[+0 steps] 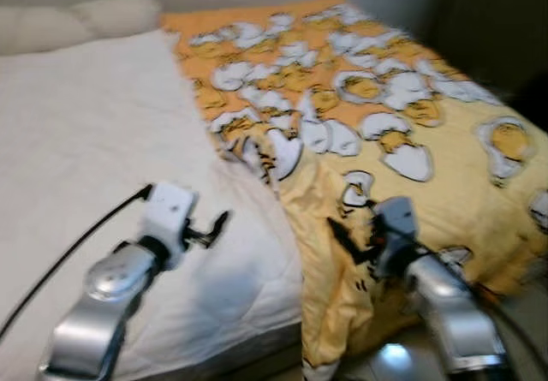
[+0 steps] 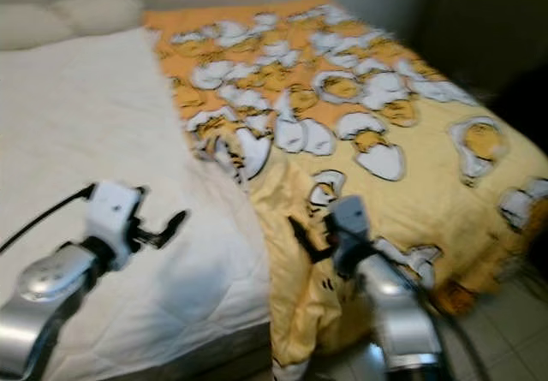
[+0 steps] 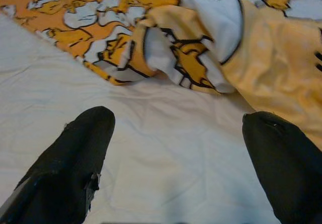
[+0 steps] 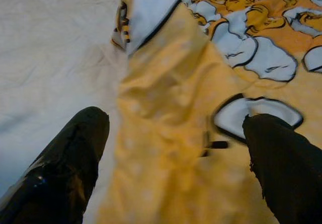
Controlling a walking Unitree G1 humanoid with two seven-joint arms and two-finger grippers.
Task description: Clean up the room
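Observation:
A yellow and orange blanket (image 1: 377, 107) printed with white egg figures covers the right half of the bed; its bunched inner edge (image 1: 274, 154) lies rumpled along the middle. The white sheet (image 1: 94, 141) covers the left half. My left gripper (image 1: 210, 229) hovers open over the white sheet near the foot of the bed, a little left of the blanket's edge (image 3: 181, 58). My right gripper (image 1: 347, 235) is open over the blanket's hanging corner (image 4: 166, 133), with yellow cloth between its spread fingers (image 4: 75, 158), not clamped.
White pillows (image 1: 77, 20) lie at the head of the bed. The bed's foot edge (image 1: 214, 355) runs just ahead of me, with tiled floor (image 2: 505, 312) at the lower right. A dark piece of furniture (image 1: 505, 30) stands at the far right.

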